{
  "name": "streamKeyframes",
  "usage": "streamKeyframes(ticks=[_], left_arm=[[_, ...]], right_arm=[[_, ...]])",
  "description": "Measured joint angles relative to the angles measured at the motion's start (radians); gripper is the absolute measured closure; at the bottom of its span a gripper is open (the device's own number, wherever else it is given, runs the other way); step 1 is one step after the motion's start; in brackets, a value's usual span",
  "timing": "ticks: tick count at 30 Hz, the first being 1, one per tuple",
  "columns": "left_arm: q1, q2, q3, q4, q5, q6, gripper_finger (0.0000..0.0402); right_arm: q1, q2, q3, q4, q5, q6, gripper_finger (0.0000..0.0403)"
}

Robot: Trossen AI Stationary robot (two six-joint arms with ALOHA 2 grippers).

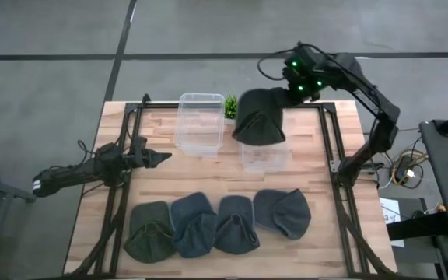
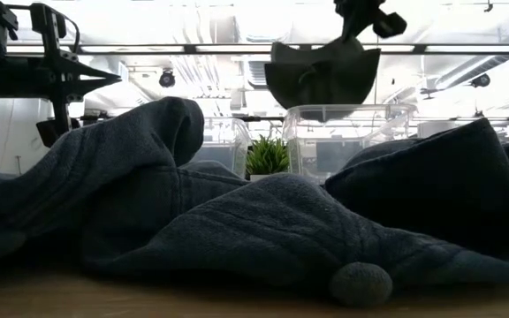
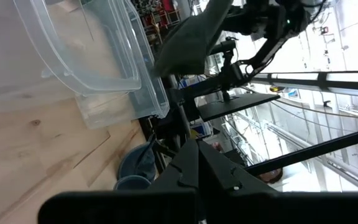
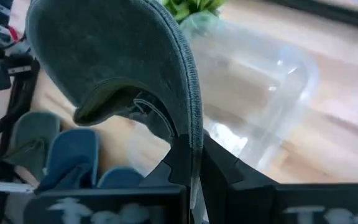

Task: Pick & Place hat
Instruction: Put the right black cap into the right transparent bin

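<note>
A dark green hat (image 1: 259, 117) hangs from my right gripper (image 1: 285, 97) above the right-hand clear container (image 1: 264, 155). In the low view the hat (image 2: 321, 75) hangs clear over that container (image 2: 347, 132), under the gripper (image 2: 359, 19). The right wrist view shows the hat (image 4: 117, 56) with its opening facing the camera. My left gripper (image 1: 166, 158) is shut on nothing, over the table's left part, pointing toward the left clear container (image 1: 201, 123). Its closed fingers (image 3: 194, 152) show in the left wrist view. My right gripper (image 4: 191, 155) pinches the hat's ribbed brim edge (image 4: 194, 121) between its two fingers. The hat is lifted clear of the table and hangs below the fingers, its opening gaping slack.
Several more hats lie in a row along the table's near side, green (image 1: 150, 231), blue (image 1: 194, 224), blue (image 1: 236, 224) and dark blue (image 1: 283, 211). A small green plant (image 1: 230, 106) stands between the two containers at the far edge. Bare wood lies between containers and hats.
</note>
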Motion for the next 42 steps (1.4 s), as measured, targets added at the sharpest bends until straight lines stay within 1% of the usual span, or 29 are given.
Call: streamKeyframes(ticks=[4,7,12,17,21,24,28,42], left_arm=[[0.0,0.0,0.0,0.0,0.0,0.0,0.04],[0.0,0.0,0.0,0.0,0.006,0.0,0.04],[0.0,0.0,0.0,0.0,0.026,-0.01,0.04],[0.0,0.0,0.0,0.0,0.037,-0.013,0.04],[0.0,0.0,0.0,0.0,0.041,-0.014,0.04],[0.0,0.0,0.0,0.0,0.041,-0.015,0.04],[0.0,0.0,0.0,0.0,0.041,-0.015,0.04],[0.0,0.0,0.0,0.0,0.042,-0.015,0.04]], right_arm=[[-0.033,0.038,-0.003,-0.057,-0.012,0.0,0.0392],[-0.05,0.051,-0.018,-0.052,-0.015,0.015,0.0392],[-0.058,0.075,-0.061,-0.053,-0.096,0.045,0.0392],[-0.055,0.097,-0.13,-0.053,-0.117,0.065,0.0392],[-0.063,0.107,-0.202,-0.052,-0.106,0.066,0.0392],[-0.062,0.117,-0.253,-0.049,-0.062,0.077,0.0392],[-0.062,0.124,-0.313,0.007,-0.049,0.081,0.0391],[-0.061,0.187,-0.405,0.126,-0.051,0.052,0.039]])
